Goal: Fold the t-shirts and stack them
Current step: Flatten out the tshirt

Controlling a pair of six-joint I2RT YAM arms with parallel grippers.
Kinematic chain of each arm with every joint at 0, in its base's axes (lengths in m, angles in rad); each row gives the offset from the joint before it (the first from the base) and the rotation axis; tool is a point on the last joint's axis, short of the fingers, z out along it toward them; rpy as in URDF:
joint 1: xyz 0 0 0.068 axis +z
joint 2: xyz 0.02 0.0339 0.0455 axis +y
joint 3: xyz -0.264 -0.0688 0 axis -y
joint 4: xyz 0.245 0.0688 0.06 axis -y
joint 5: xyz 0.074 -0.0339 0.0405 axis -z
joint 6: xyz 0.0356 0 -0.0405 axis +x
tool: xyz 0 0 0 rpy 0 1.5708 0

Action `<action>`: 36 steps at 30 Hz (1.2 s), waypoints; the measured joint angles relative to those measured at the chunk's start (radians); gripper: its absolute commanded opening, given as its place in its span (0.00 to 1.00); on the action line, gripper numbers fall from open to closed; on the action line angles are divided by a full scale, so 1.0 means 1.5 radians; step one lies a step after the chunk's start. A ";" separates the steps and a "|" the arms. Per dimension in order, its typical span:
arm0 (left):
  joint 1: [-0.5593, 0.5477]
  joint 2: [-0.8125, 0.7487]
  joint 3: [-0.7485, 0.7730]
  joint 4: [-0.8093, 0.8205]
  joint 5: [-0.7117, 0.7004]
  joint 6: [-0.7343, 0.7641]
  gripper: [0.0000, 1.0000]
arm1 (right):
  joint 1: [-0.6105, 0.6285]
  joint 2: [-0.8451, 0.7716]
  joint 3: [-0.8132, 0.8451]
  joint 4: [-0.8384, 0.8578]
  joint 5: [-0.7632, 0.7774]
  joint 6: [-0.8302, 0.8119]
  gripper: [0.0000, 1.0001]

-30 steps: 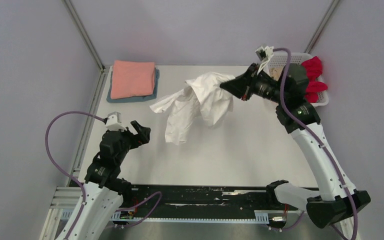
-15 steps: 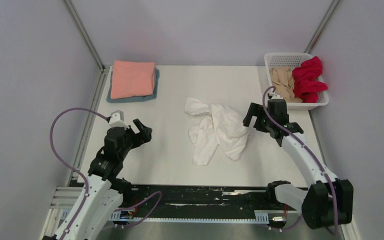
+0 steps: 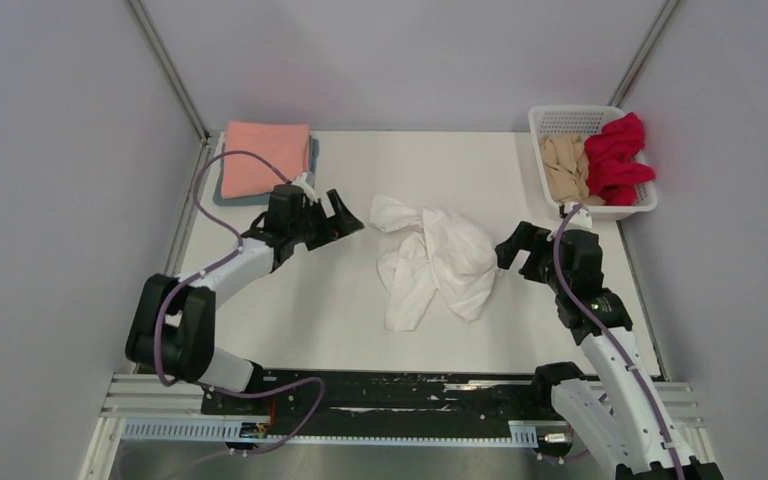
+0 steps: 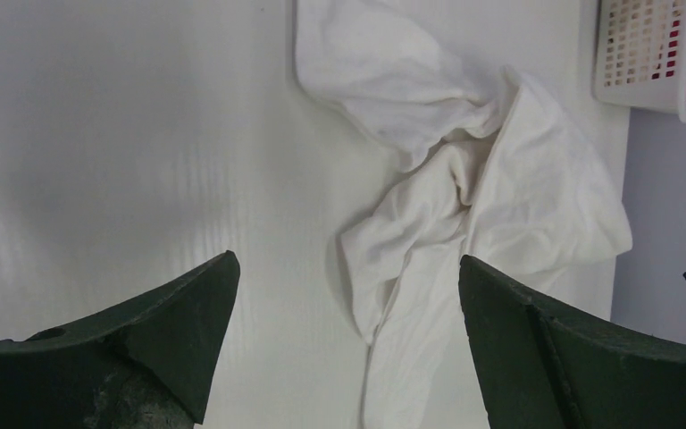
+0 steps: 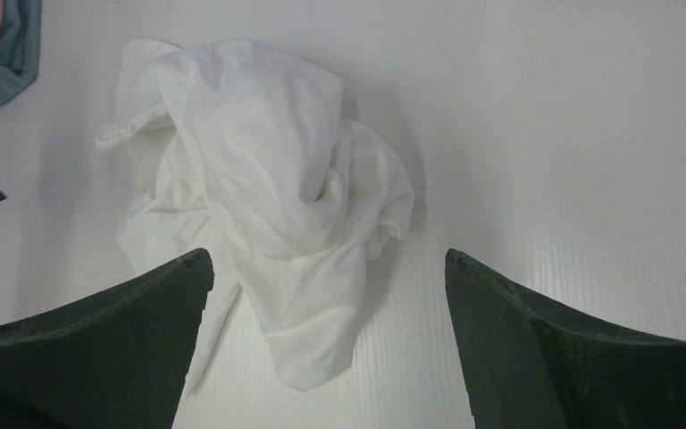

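A white t-shirt (image 3: pixel 435 265) lies crumpled in a heap at the middle of the table, with nothing holding it. My left gripper (image 3: pixel 348 218) is open just left of its upper end; the left wrist view has the heap (image 4: pixel 464 179) ahead of the spread gripper (image 4: pixel 347 261). Just right of the heap my right gripper (image 3: pixel 512 252) is open too, and its wrist view shows the cloth (image 5: pixel 259 161) beyond the empty gripper (image 5: pixel 328 255). A folded salmon pink t-shirt (image 3: pixel 265 158) rests on a folded grey-blue one (image 3: pixel 228 193) at the back left. The red t-shirt (image 3: pixel 615 155) and the beige one (image 3: pixel 563 165) sit in the basket.
The white lattice basket (image 3: pixel 570 118) stands at the table's back right corner, against the side wall. A metal frame post runs along the left table edge beside the folded stack. A black rail crosses the near edge between the arm bases.
The right gripper opened and dropped the white t-shirt, which fell into a heap mid-table, then drew back to the near right. The left arm reached forward to the heap's left side.
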 measured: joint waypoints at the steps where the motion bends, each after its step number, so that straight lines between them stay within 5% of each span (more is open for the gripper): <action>1: -0.007 0.045 0.031 0.015 0.015 -0.011 1.00 | 0.000 -0.009 -0.001 0.000 -0.006 -0.001 1.00; 7: -0.031 0.287 0.186 0.071 0.052 -0.058 1.00 | 0.009 -0.048 -0.001 0.019 -0.064 -0.014 1.00; 13: -0.032 0.403 0.265 0.086 0.076 -0.113 0.93 | 0.025 -0.049 -0.013 0.025 -0.092 -0.020 1.00; 19: -0.040 0.468 0.323 0.114 0.090 -0.166 0.60 | 0.027 -0.049 -0.018 0.024 -0.092 -0.020 1.00; 21: -0.044 0.493 0.336 0.129 0.101 -0.183 0.41 | 0.032 -0.053 -0.018 0.017 -0.092 -0.019 1.00; 22: -0.048 0.503 0.343 0.131 0.104 -0.187 0.16 | 0.036 -0.057 -0.018 0.012 -0.092 -0.018 1.00; 24: -0.054 0.517 0.350 0.134 0.106 -0.196 0.01 | 0.044 -0.066 -0.021 0.004 -0.092 -0.016 1.00; 31: -0.065 0.496 0.310 0.145 0.085 -0.200 0.00 | 0.090 -0.066 -0.028 -0.050 -0.086 0.005 1.00; 36: -0.065 0.335 0.143 0.125 0.008 -0.177 0.00 | 0.182 0.033 -0.037 -0.067 -0.059 0.046 1.00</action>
